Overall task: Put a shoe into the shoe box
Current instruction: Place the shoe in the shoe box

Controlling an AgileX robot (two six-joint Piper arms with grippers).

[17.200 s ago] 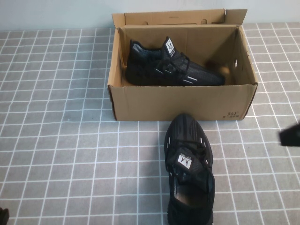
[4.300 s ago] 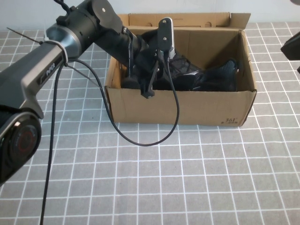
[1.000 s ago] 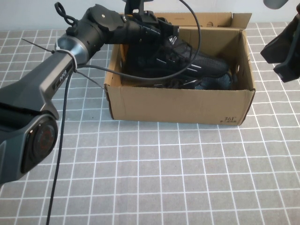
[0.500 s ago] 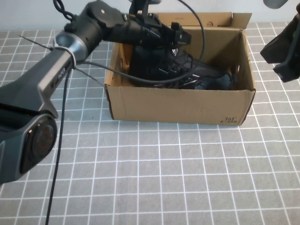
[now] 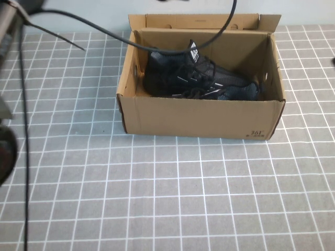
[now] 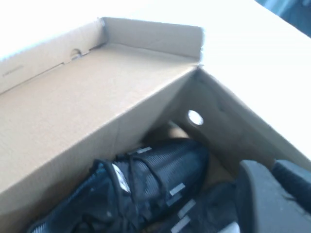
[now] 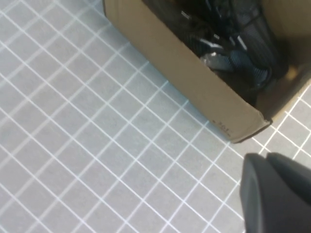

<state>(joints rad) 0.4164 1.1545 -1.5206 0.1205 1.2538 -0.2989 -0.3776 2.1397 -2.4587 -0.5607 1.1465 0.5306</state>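
The brown cardboard shoe box (image 5: 199,117) stands open at the back middle of the tiled table. A black lace-up shoe (image 5: 183,76) with a white tongue label lies inside, and a second black shoe (image 5: 238,91) lies against it. My left gripper (image 6: 273,167) hovers over the box's inside (image 6: 73,107) near one end, above a shoe (image 6: 146,179), shut and holding nothing. My right gripper (image 7: 266,158) is shut and empty over the tiles, off the box's printed corner (image 7: 223,127). Neither gripper shows in the high view.
A black cable (image 5: 157,44) hangs across the box's back left corner. Part of my left arm (image 5: 5,151) sits at the left edge of the high view. Grey tiled tabletop (image 5: 183,198) stretches in front of the box.
My left arm has let go of the shoe and lifted mostly out of the high view, leaving only its cable and part of the arm. The shoe has settled lower in the box. My right arm has also mostly left that view.
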